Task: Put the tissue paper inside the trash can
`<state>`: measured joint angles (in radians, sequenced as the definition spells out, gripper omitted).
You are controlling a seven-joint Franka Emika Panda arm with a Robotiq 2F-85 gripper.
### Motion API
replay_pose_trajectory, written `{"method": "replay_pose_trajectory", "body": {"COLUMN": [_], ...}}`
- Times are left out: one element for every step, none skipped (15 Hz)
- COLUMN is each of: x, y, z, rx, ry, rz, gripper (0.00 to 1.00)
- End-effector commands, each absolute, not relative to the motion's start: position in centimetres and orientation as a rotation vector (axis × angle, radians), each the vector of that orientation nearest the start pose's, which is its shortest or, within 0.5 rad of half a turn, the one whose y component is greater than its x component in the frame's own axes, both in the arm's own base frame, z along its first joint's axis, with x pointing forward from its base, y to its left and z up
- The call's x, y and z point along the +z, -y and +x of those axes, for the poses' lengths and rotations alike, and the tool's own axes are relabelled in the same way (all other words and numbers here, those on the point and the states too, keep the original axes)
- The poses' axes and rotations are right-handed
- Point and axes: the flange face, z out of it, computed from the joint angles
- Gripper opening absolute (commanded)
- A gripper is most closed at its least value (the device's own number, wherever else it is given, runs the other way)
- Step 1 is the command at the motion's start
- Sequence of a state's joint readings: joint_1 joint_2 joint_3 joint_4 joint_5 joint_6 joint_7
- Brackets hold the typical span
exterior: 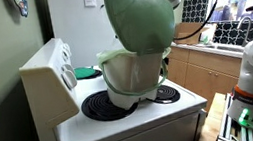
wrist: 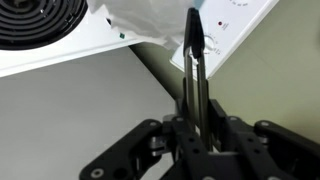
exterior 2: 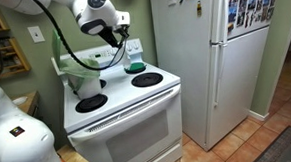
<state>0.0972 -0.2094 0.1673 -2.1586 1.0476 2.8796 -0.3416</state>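
Note:
The trash can (exterior: 132, 75) stands on the white stove with its sage-green domed lid (exterior: 141, 18) hinged up. It also shows on the left back burner in an exterior view (exterior 2: 84, 82). My gripper (exterior 2: 119, 39) hangs over the back of the stove, to the right of the can. In the wrist view its fingers (wrist: 193, 45) are pressed together on the edge of the crumpled white tissue paper (wrist: 150, 22), above the stove's control panel. In the close exterior view the raised lid mostly hides the gripper.
The white stove (exterior 2: 127, 117) has black coil burners (exterior: 102, 107) and a raised control panel (wrist: 235, 25). A green dish (exterior 2: 135, 66) sits at the stove's back right. A white fridge (exterior 2: 199, 58) stands beside it. Wooden cabinets (exterior: 202, 69) are behind.

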Motion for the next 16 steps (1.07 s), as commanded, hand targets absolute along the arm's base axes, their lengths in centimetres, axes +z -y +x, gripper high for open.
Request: {"method": "replay_pose_trajectory", "body": {"x": [57.9,58.0,57.9,57.8,57.7,57.6,57.6,58.5,59.4,60.5,61.4,62.4,63.2,63.9,64.2,64.3], "y": [-10.0,-10.1,-10.1,-10.0,-10.0,-10.0,-10.0,-10.5,-11.0,-11.6,-12.0,-12.4,-12.6,-12.9,-13.2,-13.4], "z": [51.8,51.4,51.3,51.3,51.3,51.3,51.3,51.1,50.8,50.4,49.9,49.2,48.4,47.7,47.2,46.6], "rx": [-1.089,-1.094,-1.096,-1.096,-1.095,-1.095,-1.095,-1.088,-1.094,-1.100,-1.104,-1.108,-1.106,-1.097,-1.074,-1.037], "ry": [-0.294,-0.282,-0.277,-0.273,-0.272,-0.271,-0.270,-0.245,-0.239,-0.232,-0.222,-0.226,-0.243,-0.258,-0.282,-0.294], "rz": [-2.267,-2.271,-2.276,-2.280,-2.283,-2.284,-2.285,-2.238,-2.190,-2.134,-2.079,-2.015,-1.958,-1.900,-1.846,-1.800], "gripper": [0.26,0.26,0.26,0.26,0.26,0.26,0.07,0.07,0.07,0.07,0.07,0.07,0.07,0.07,0.07,0.07]}}
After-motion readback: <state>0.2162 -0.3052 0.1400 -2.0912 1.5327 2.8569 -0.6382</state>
